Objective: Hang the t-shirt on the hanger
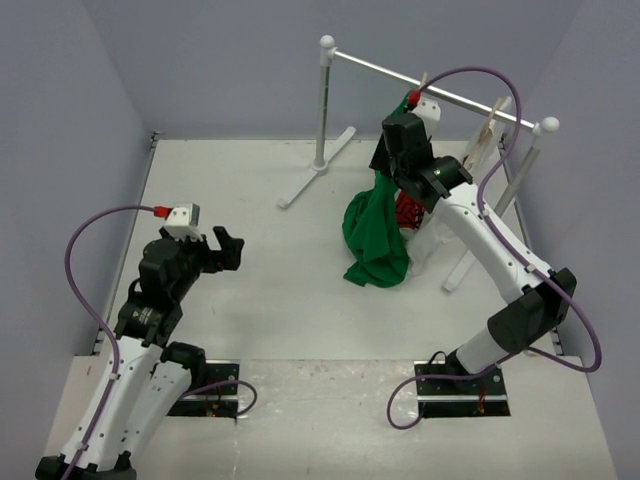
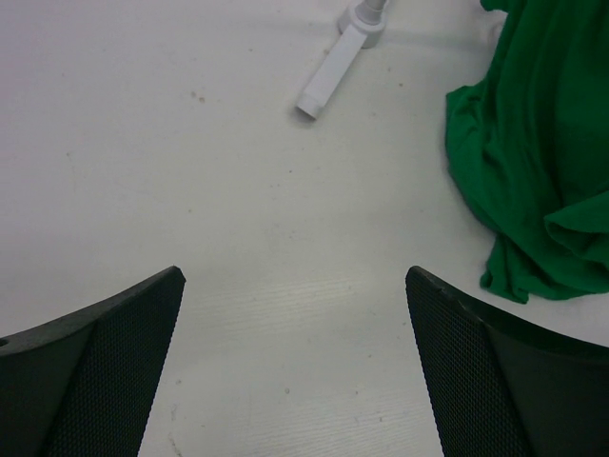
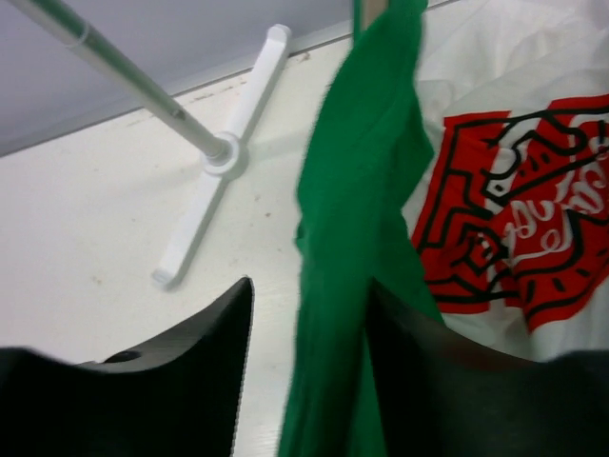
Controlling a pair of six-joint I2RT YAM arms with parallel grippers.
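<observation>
The table [image 1: 280, 300] carries a white rack [image 1: 325, 110] at its far side. From the rack's rail the green t-shirt [image 1: 375, 235] hangs down as a narrow, bunched strand, and its lower part lies in a heap on the table. Just behind the t-shirt hangs a white garment [image 3: 495, 57] with a red print, touching it. The wooden hook of the hanger [image 1: 425, 80] shows over the rail, above the right wrist. The hanger's frame is hidden by arm and cloth, so it cannot be told how the t-shirt sits on it.

The right gripper [image 3: 309, 295] is at the hanging strand, below the rail. Its jaws stand partly apart with the green cloth between them. The cloth lies against one finger, with a gap to the other, so nothing is pinched. The left gripper [image 1: 226, 247] is fully open and holds nothing. It hovers over bare table, well apart from the t-shirt.

The step in hand seems to be letting go of the t-shirt. To do it well, the right jaws should be wide enough that no fold stays on a finger. The arm should then back straight away from the rack, not downward, because a downward pull could drag the t-shirt off the hanger. The arm should also keep off the white garment. The left arm is better kept where it is.
</observation>
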